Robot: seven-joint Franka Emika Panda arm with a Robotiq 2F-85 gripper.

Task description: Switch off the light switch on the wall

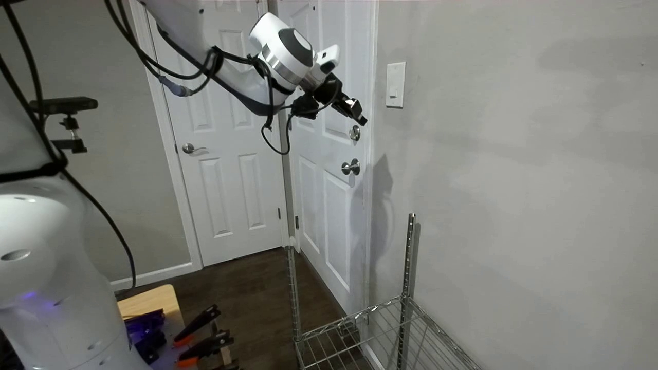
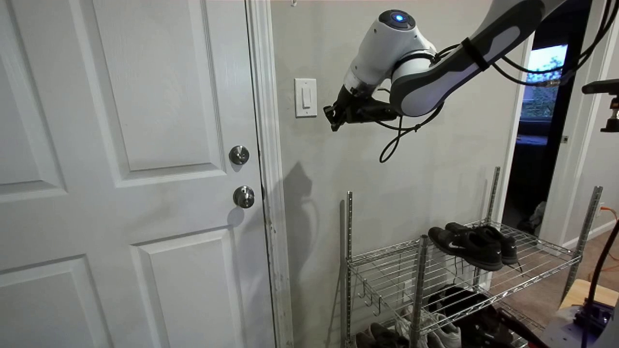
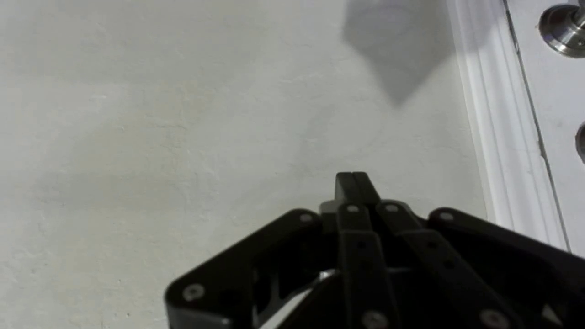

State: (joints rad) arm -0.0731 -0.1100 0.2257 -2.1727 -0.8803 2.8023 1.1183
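Arm (image 2: 425,89) bent, end effector (image 3: 353,179) tilted down, apart from light switch (image 2: 306,98)

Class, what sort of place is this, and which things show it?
Probably a home entryway: a door with a knob, a light switch on the wall, and shoes on a wire rack.

My arm (image 2: 418,99) is white with dark grey panels (image 1: 296,45), a silvery ring (image 1: 277,68) and a glowing blue light (image 2: 399,18). Black cables (image 1: 270,100) loop along me, one with a bluish-grey connector (image 1: 176,88); a black strap (image 2: 475,54) circles me. My hand (image 3: 352,177) is black, dotted with pale round screws (image 3: 193,292).
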